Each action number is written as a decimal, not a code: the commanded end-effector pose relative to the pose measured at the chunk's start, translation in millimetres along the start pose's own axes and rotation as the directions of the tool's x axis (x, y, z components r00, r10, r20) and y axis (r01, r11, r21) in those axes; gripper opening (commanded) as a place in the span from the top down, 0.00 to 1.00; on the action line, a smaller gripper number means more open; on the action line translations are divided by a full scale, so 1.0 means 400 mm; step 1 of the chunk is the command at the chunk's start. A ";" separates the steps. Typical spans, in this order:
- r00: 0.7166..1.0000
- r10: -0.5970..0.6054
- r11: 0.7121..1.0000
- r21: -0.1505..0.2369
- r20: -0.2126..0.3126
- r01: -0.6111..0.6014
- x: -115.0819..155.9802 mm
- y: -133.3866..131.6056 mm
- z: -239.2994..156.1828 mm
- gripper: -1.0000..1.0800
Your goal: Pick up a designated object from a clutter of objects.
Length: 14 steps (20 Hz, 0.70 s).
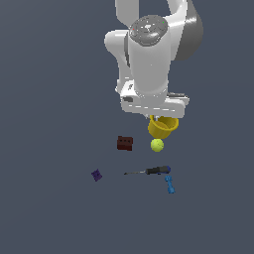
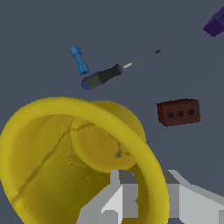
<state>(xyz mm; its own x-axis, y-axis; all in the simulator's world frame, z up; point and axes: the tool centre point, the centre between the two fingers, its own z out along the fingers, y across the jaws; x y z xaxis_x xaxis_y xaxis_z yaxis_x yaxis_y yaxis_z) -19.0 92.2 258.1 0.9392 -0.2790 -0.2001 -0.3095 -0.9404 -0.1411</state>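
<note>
The yellow cup (image 1: 162, 127) hangs tilted under the white hand, and my gripper (image 1: 161, 120) is shut on its rim. In the wrist view the cup (image 2: 65, 157) fills the near field with its open mouth toward the camera. One grey finger (image 2: 120, 199) sits inside the rim and the other (image 2: 192, 203) outside, so the gripper (image 2: 153, 201) pinches the wall. The cup is held above the floor and the rest of the clutter lies below it. The fingertips are mostly hidden by the cup in the exterior view.
A yellow-green ball (image 1: 157, 145) lies just below the cup, hidden in the wrist view. A red-brown brick (image 1: 125, 143) (image 2: 178, 111), black-handled screwdriver (image 1: 151, 170) (image 2: 109, 75), blue dumbbell piece (image 1: 169, 184) (image 2: 78, 60) and purple block (image 1: 96, 174) (image 2: 215, 22) lie on the grey floor.
</note>
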 end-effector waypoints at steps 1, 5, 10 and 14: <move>1.000 0.000 1.000 0.000 -0.002 0.000 -0.006 -0.011 -0.069 1.00; 1.000 0.000 1.000 0.001 -0.002 0.000 -0.014 -0.027 -0.169 1.00; 1.000 -0.001 1.000 0.002 -0.001 0.001 -0.020 -0.044 -0.267 1.00; 1.000 -0.001 1.000 0.003 -0.001 0.001 -0.021 -0.054 -0.323 1.00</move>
<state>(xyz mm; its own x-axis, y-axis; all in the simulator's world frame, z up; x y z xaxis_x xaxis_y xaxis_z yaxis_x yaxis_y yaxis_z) -2.5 90.1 378.5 0.9393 -0.2786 -0.2002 -0.3093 -0.9402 -0.1429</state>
